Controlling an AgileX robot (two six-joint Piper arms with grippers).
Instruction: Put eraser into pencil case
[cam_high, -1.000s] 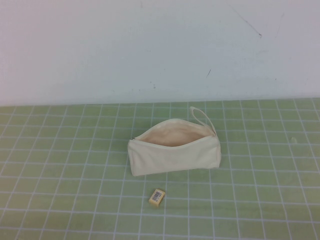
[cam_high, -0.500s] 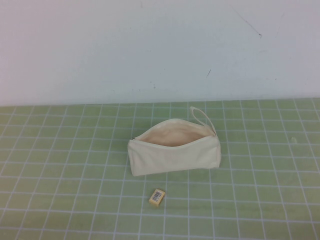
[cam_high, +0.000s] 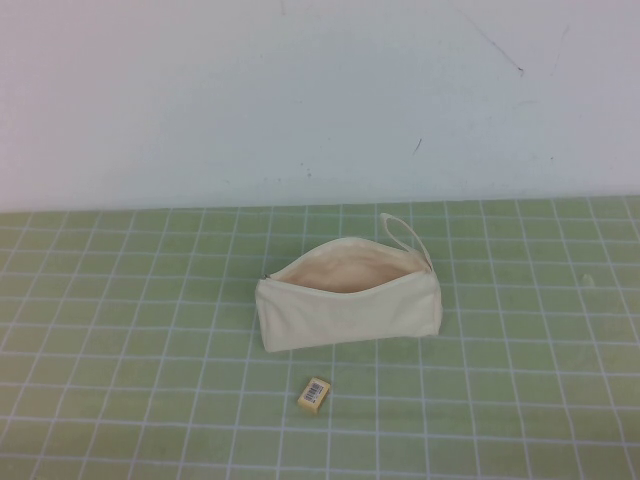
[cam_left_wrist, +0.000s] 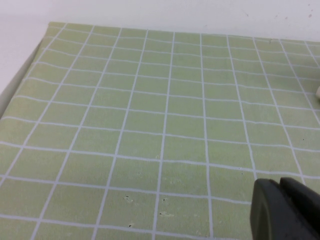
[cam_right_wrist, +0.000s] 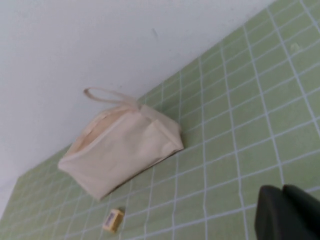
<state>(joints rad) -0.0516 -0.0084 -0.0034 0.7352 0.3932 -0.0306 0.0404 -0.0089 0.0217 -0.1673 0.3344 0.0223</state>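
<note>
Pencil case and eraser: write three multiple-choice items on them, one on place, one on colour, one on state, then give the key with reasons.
1. Where does the eraser lie?
A. inside the pouch
B. on the mat in front of the pencil case, apart from it
C. on the loop strap

2. What colour is the mat?
A. green with white grid lines
B. plain blue
C. black

3. How is the pencil case?
A. zipped shut
B. open, lining showing
C. turned inside out

Key: B, a strip of bare mat separates them; A, the grid shows in every view; B, the pale lining shows through the mouth. The left gripper and right gripper show only in their wrist views, touching nothing.
</note>
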